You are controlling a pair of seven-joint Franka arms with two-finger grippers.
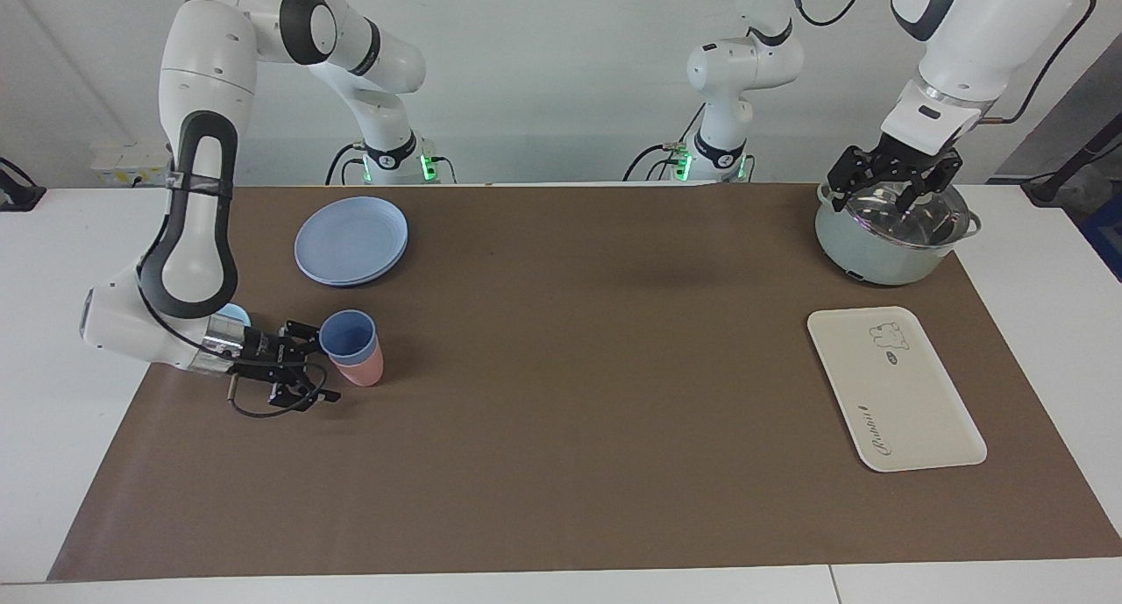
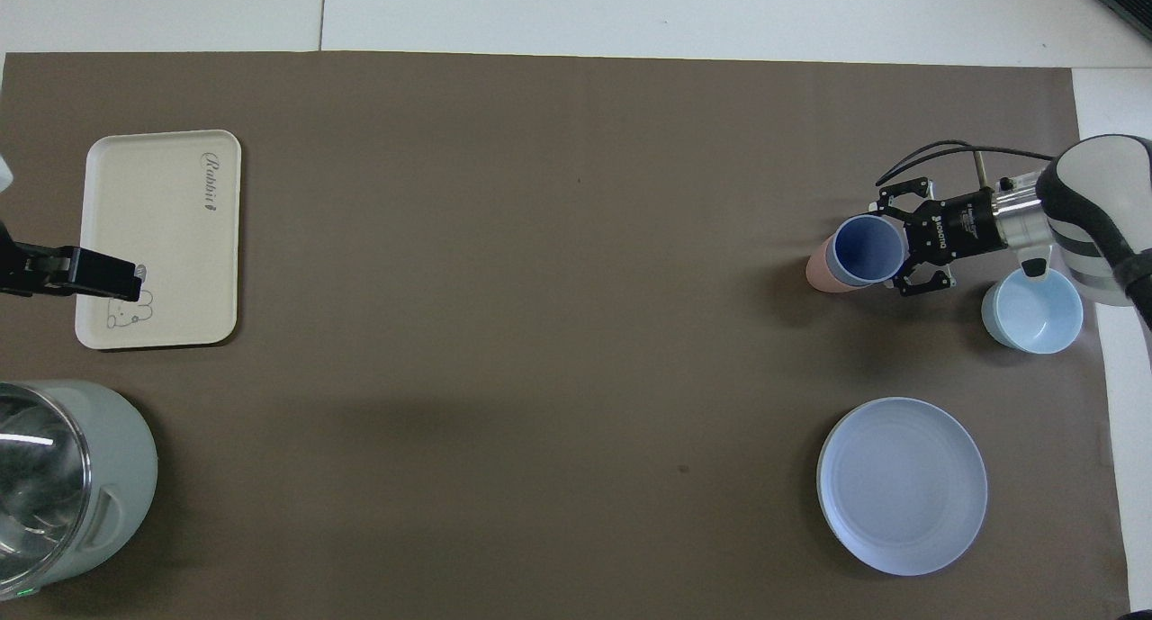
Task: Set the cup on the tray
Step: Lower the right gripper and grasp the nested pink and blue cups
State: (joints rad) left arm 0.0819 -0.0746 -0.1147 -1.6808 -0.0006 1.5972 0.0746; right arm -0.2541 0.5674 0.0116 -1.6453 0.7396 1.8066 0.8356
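Note:
The periwinkle-blue cup [image 1: 348, 334] [image 2: 866, 249] sits nested in a pink cup [image 1: 366, 373] [image 2: 819, 271] near the right arm's end of the table. My right gripper [image 1: 314, 361] [image 2: 896, 242] lies low and tilted beside the blue cup, fingers open, their tips at either side of its rim. The cream tray [image 1: 894, 387] [image 2: 162, 238] with the bear drawing lies flat and bare at the left arm's end. My left gripper [image 1: 894, 194] [image 2: 126, 278] hangs open high up near the tray.
A pale green pot [image 1: 877, 253] [image 2: 81, 476] with a glass lid stands nearer to the robots than the tray. A round blue plate [image 1: 352, 240] [image 2: 902, 485] and a light-blue bowl [image 1: 235, 313] [image 2: 1032, 310] lie near the cups.

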